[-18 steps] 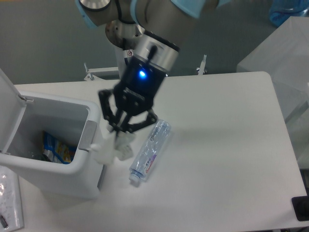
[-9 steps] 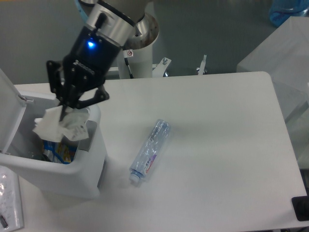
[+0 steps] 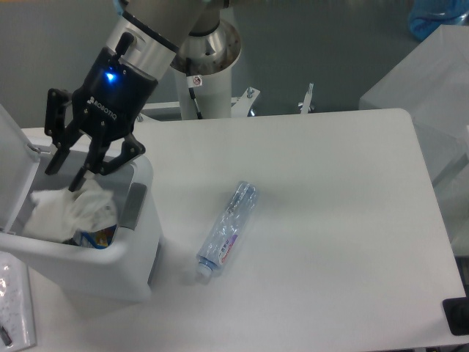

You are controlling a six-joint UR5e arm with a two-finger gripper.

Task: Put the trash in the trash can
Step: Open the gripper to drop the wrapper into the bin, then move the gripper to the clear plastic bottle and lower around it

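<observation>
The trash can (image 3: 139,257) is a white boxy bin at the left of the table, with its lid (image 3: 10,150) hinged open and a grey front latch (image 3: 133,207). My gripper (image 3: 64,176) hangs over the bin's opening, open and empty. A crumpled whitish wrapper (image 3: 73,209) lies inside the bin just below the fingertips, on top of a blue and yellow packet (image 3: 97,236). The crushed clear bottle (image 3: 229,229), with a white cap and blue-red label, lies on the table right of the bin, apart from the gripper.
A clear plastic bag (image 3: 15,304) lies at the front left corner. A black object (image 3: 456,315) sits at the front right edge. The arm's base (image 3: 209,73) stands behind the table. A translucent box (image 3: 432,81) stands at the right.
My gripper carried the wrapper from beside the bottle leftward over the bin, then opened. The wrapper has dropped into the bin. The bottle has not moved.
</observation>
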